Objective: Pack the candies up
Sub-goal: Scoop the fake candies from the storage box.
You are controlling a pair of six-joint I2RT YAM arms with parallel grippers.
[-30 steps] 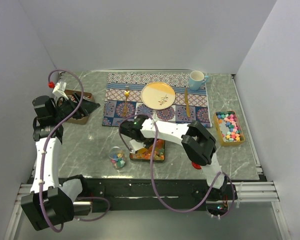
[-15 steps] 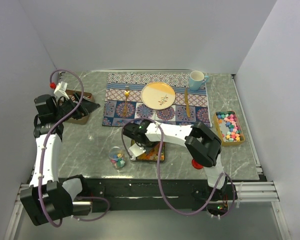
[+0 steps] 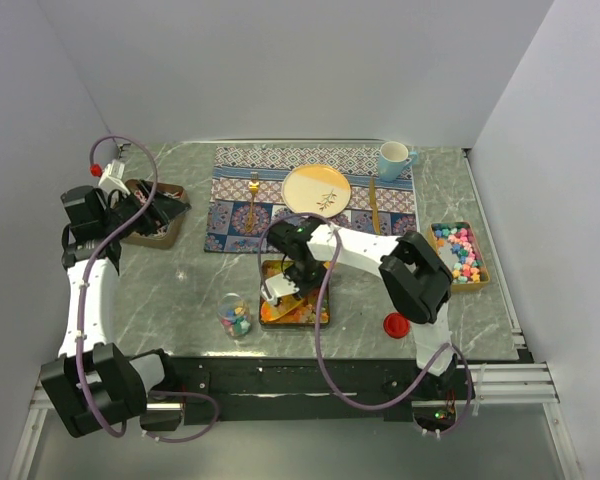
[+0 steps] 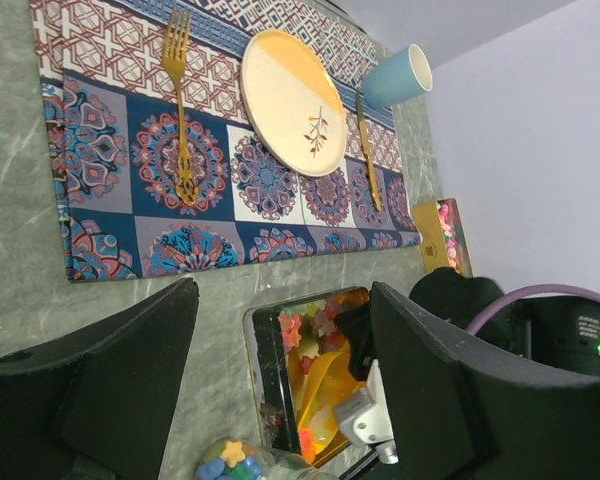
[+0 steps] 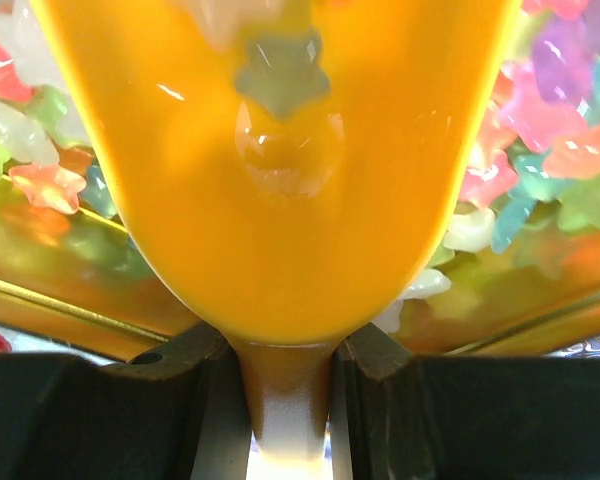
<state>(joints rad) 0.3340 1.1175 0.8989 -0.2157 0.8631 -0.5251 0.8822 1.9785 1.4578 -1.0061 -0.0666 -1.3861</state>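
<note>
The candies [image 5: 570, 150] are small glossy star-shaped sweets in mixed colours, lying in an open gold tin [image 3: 320, 318] at the table's front middle. My right gripper [image 5: 285, 365] is shut on the handle of an orange scoop [image 5: 280, 150], whose bowl sits down among the candies with a few on it. From above, the right gripper [image 3: 283, 287] is over the tin's right part. A clear jar [image 3: 236, 315] holding some candies stands left of the tin. My left gripper [image 4: 285, 290] is open and empty, hovering at the far left [image 3: 165, 210]. It views the tin [image 4: 265, 370] and the jar [image 4: 230, 465].
A patterned placemat [image 3: 240, 225] at the back holds a plate [image 3: 316, 189], a gold fork [image 3: 252, 200], a knife [image 3: 374, 208] and a blue mug [image 3: 392, 159]. A tray of more candies [image 3: 458, 255] stands at the right. A red lid [image 3: 397, 324] lies right of the tin, and a brown box [image 3: 145, 232] is at the left.
My right wrist has swung right and back, bringing the scoop down into the tin. My left arm has drawn slightly back and to the left.
</note>
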